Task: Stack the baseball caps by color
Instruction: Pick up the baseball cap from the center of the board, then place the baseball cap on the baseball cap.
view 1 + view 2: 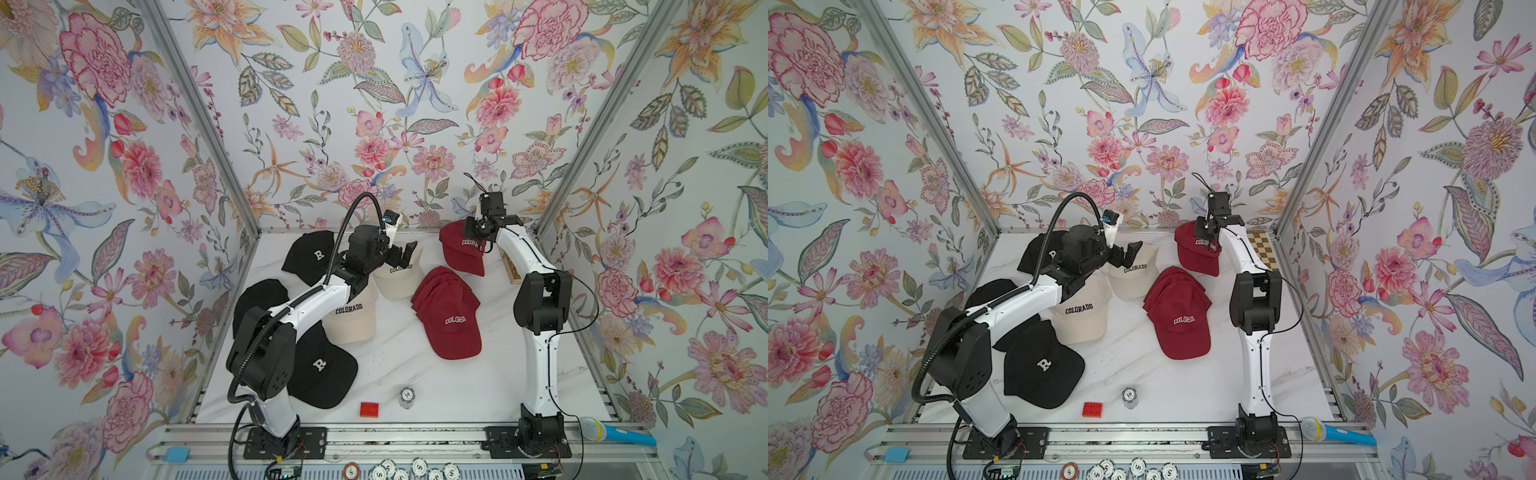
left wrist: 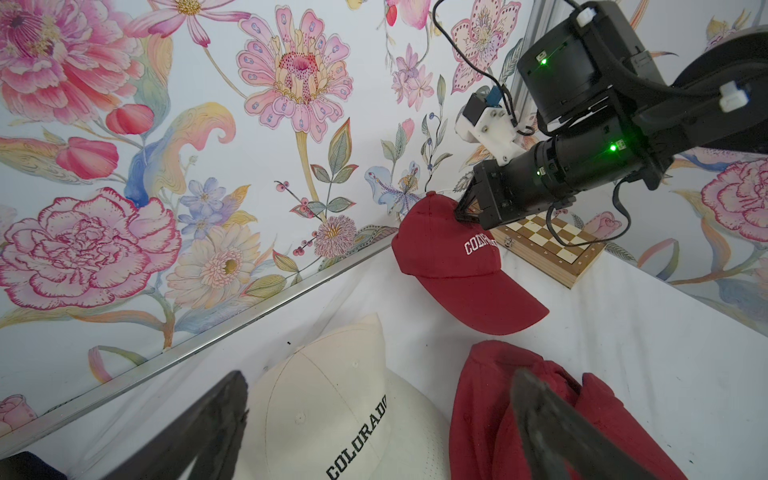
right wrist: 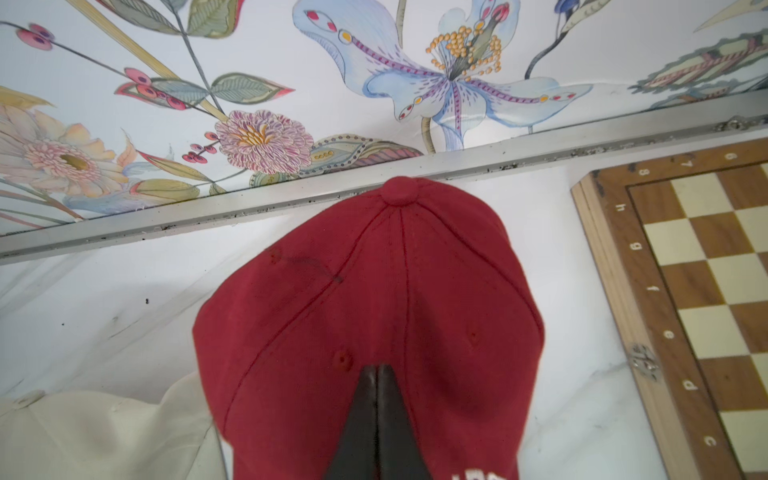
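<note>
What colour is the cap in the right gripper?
Maroon with white lettering; the cap in the right gripper shows best in the left wrist view.

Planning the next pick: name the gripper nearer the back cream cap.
Left. The left gripper hovers open just above the back cream cap; the right gripper is farther off, shut on a red cap.

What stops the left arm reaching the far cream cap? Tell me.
Nothing, it seems; likely yes. The left gripper hangs open just over the far cream cap, whose crown lies uncovered.

open tabletop (image 1: 478,386) front right, black caps (image 1: 320,365) crowding left, chessboard (image 1: 1260,249) far right
</note>
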